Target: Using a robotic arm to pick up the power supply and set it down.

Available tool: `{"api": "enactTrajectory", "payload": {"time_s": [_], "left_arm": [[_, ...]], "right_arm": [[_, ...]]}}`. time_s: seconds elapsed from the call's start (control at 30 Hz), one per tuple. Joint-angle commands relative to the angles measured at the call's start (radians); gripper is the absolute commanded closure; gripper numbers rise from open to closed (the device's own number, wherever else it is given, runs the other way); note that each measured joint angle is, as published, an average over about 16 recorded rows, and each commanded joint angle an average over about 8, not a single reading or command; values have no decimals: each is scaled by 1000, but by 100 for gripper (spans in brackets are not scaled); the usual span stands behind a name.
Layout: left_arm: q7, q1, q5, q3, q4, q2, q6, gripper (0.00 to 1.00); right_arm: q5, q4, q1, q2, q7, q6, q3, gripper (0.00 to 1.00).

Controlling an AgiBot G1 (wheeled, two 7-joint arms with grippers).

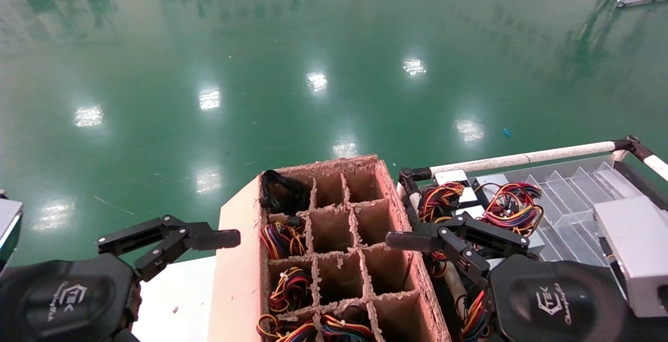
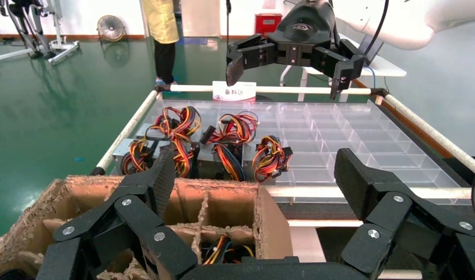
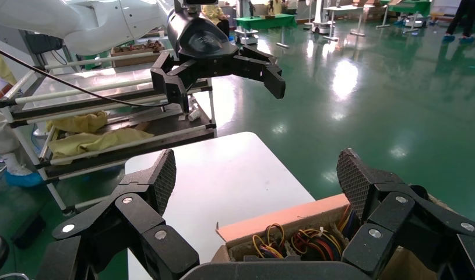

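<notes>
The cardboard box [image 1: 237,274] is the reference: its far and middle cells in the two right-hand columns are open from above, while the cells of its left column and the middle cell of its near row are filled with wire bundles [image 1: 282,238]. To the left of the box, the left gripper [image 1: 172,240] hangs with fingers spread over a white table [image 1: 172,300], which offers flat open space. To the right of the box, the right gripper [image 1: 443,245], fingers spread, hangs above power supplies [image 1: 469,201] in a clear tray [image 1: 574,185]; a white rail [image 1: 522,158] borders the tray's far side.
</notes>
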Motion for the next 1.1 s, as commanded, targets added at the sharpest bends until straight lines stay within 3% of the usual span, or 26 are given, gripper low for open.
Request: {"api": "enactTrajectory", "payload": {"time_s": [0.03,0.67,1.1], "left_arm": [[0,0,0,0,0,0,0,100],[0,0,0,0,0,0,0,100],[0,0,0,0,0,0,0,100]], "right_arm": [[0,0,0,0,0,0,0,0],[-21,-4,-3,-2,-5,9,-7,0],[-340,-27,79,-76,-19,94,-135,0]]}}
